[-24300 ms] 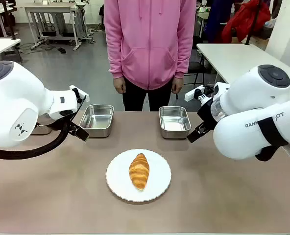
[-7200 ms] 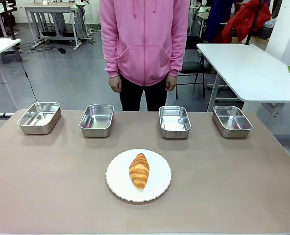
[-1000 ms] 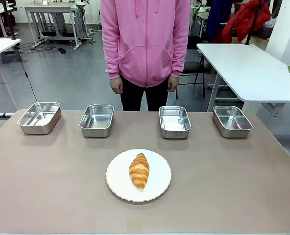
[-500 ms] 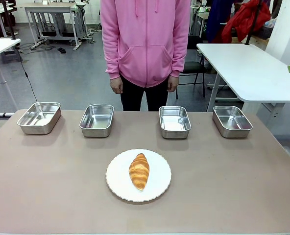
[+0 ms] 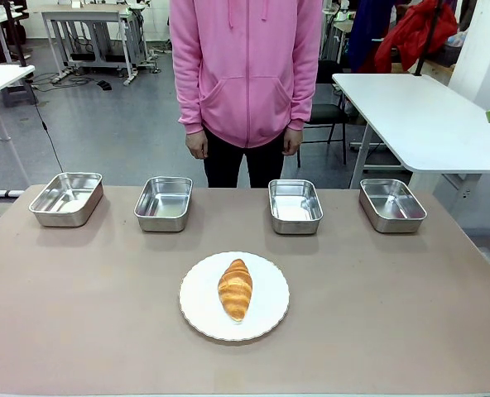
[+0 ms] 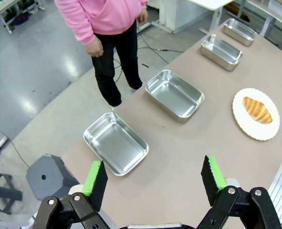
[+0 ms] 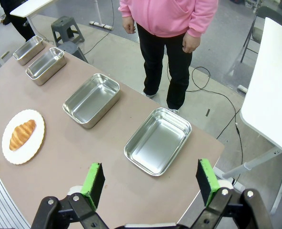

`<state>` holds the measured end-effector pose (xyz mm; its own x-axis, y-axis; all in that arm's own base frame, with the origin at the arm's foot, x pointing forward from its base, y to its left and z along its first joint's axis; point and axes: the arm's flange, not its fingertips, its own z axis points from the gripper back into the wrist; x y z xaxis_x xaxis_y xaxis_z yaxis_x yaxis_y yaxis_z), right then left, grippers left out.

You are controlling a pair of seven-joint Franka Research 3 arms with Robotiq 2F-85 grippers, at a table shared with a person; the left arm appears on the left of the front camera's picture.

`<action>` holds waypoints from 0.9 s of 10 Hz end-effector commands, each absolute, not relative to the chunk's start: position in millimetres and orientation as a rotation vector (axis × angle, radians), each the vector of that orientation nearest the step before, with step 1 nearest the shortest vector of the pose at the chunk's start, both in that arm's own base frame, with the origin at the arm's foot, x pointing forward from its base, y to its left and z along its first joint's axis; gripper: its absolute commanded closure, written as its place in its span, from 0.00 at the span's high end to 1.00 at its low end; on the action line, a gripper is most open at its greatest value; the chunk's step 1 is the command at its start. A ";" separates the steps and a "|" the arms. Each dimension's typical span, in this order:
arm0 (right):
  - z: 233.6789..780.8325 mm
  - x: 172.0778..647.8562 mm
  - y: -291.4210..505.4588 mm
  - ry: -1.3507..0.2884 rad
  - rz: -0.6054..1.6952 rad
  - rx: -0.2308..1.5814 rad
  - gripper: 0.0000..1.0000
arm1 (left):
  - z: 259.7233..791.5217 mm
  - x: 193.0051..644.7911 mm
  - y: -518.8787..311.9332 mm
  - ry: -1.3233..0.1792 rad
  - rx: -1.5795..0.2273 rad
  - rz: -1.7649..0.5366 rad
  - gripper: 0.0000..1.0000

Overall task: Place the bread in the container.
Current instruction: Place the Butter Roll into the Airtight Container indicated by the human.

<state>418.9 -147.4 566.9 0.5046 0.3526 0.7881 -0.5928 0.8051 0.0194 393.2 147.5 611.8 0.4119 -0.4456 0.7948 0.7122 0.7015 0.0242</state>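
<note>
the bread (image 5: 235, 289) lies in the middle of the round white plate (image 5: 197, 313), untouched. its long axis runs from the plate's near edge toward the far edge, where the person (image 5: 245, 74) stands with hands hanging. beyond the plate, along the far side, sit four steel trays. the inner-left tray (image 5: 162, 222) and inner-right tray (image 5: 295, 226) flank the plate's far edge, and the outer-left tray (image 5: 63, 218) and outer-right tray (image 5: 392, 223) lie well out to either side of it. all four look empty, and you cannot tell from here which one is meant as the container. the left gripper (image 6: 154, 176) hangs high, well to the left of the plate, over the table end by the outer-left tray, so the bread lies far across from it, past both left trays. the right gripper (image 7: 149, 181) mirrors it well to the right of the plate, over the table end by the outer-right tray. neither looks clearly nearer, so the choice of arm seems free to you. both are released, green pads (image 6: 94, 175) spread wide, holding and touching nothing. for the pick, you would likely want the fingers turned to close across the bread's short width, coming down over the plate's centre.
</note>
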 end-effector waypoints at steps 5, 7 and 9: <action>566.4 421.6 -148.7 -0.896 0.594 0.318 1.00 | 613.0 392.2 146.4 -0.885 -0.347 -0.754 1.00; 566.4 421.6 -148.7 -0.896 0.594 0.318 1.00 | 613.0 392.2 146.4 -0.885 -0.347 -0.754 1.00; 566.4 421.6 -148.7 -0.896 0.594 0.318 1.00 | 613.0 392.2 146.4 -0.885 -0.347 -0.754 1.00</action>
